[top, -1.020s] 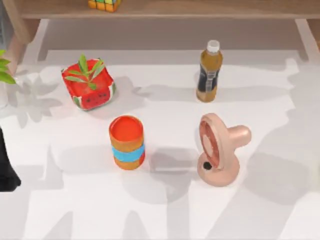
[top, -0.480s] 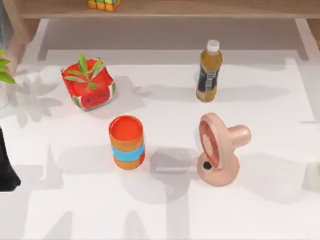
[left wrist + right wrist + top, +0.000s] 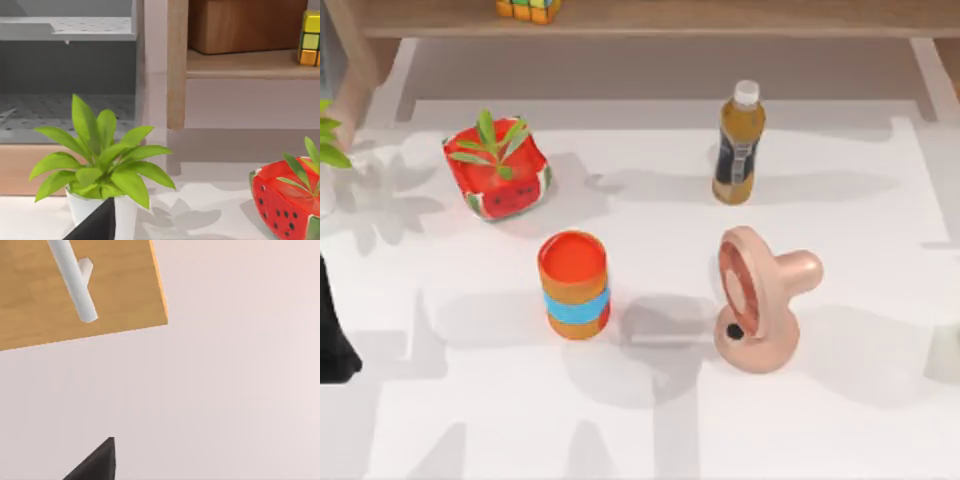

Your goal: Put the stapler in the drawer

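No stapler lies on the white table (image 3: pixel 840 200) between the orange blue-banded can (image 3: pixel 574 285) and the pink fan (image 3: pixel 755 300). We cannot tell how wide the left gripper (image 3: pixel 95 226), by the potted plant (image 3: pixel 100 165), or the right gripper (image 3: pixel 95 465), near the wooden drawer front (image 3: pixel 120 290), stands.

The cube (image 3: pixel 529 9) on the shelf is chopped off by the top edge, and the potted plant (image 3: pixel 328 140) barely pokes in at left.
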